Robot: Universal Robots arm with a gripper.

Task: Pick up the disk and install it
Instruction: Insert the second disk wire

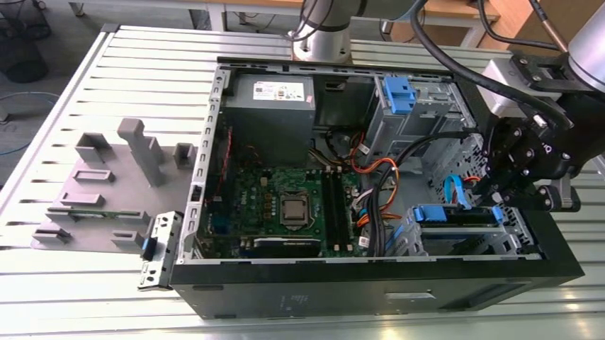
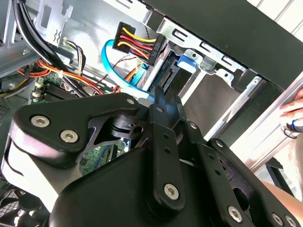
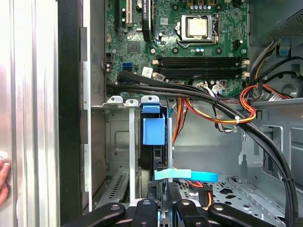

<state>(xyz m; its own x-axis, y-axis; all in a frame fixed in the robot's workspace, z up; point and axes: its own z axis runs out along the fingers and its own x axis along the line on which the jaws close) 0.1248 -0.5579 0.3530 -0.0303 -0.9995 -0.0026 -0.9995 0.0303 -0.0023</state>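
Observation:
The disk [image 3: 153, 158] stands on edge inside the lower drive cage [image 3: 118, 142], and its blue plastic rail [image 3: 154, 130] faces up. In the exterior view the disk [image 1: 460, 220] sits in the cage at the case's front corner, on the exterior view's right. My gripper [image 1: 498, 195] hangs just over that cage. In the second wrist view my gripper [image 2: 164, 100] has its fingertips slightly apart at the disk's rear end [image 2: 171, 78], with nothing between them. In the first wrist view the fingers [image 3: 173, 194] end right behind the disk.
A blue data cable [image 3: 187, 175] and a black power plug [image 2: 137, 45] with yellow and red wires lie beside the disk. Thick black cables [image 3: 189, 92] cross the motherboard [image 1: 283, 205]. The power supply [image 1: 272, 99] is at the back. A grey fixture [image 1: 104, 184] lies outside the case. A hand [image 2: 291, 113] rests nearby.

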